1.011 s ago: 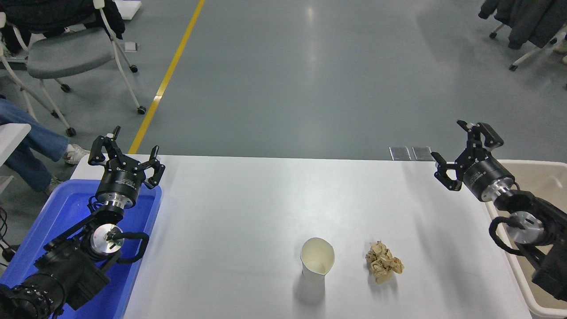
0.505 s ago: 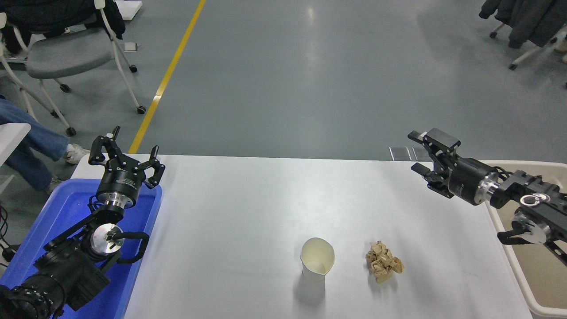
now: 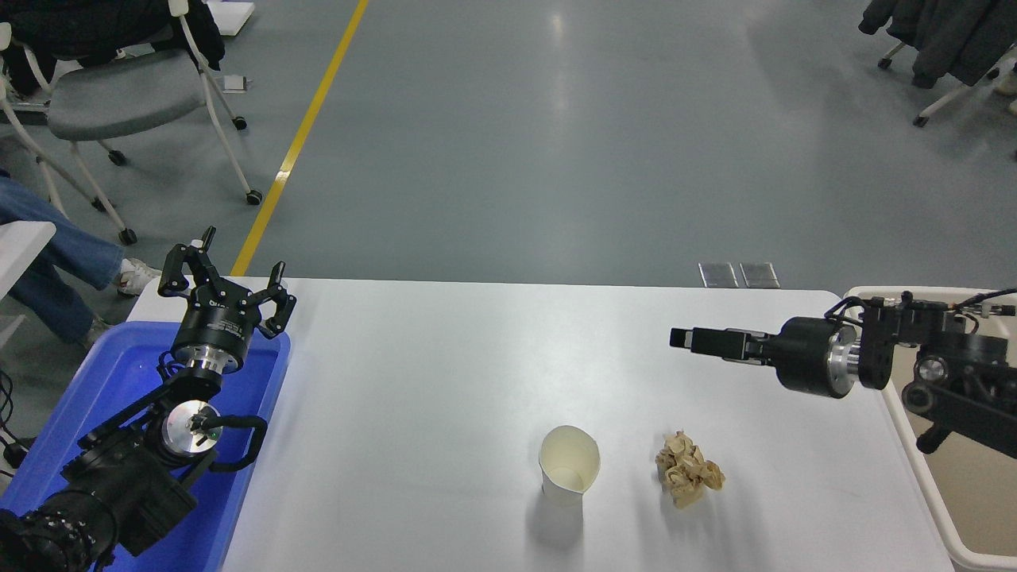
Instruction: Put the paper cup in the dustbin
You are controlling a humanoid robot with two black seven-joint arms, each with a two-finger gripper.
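The paper cup [image 3: 569, 465] stands upright on the white table [image 3: 445, 373], near the front edge, a little right of the middle. The beige dustbin [image 3: 977, 500] stands off the table's right end, partly cut off by the picture edge. My right gripper [image 3: 680, 338] reaches in from the right over the bin's far corner. It points left and slantingly down above the table, far behind and to the right of the cup. It is seen edge-on and holds nothing. My left gripper [image 3: 226, 274] is parked open above the blue tub.
A crumpled brown paper ball [image 3: 688, 470] lies just right of the cup. A bright blue tub [image 3: 119, 365] sits at the table's left end under the left arm. Chairs and a seated person's legs [image 3: 56, 254] are beyond the far left corner.
My right arm has swung down and to the left, turning from pointing up and away to pointing left and slantingly down over the table. The cup, the paper ball and the left arm have not moved.
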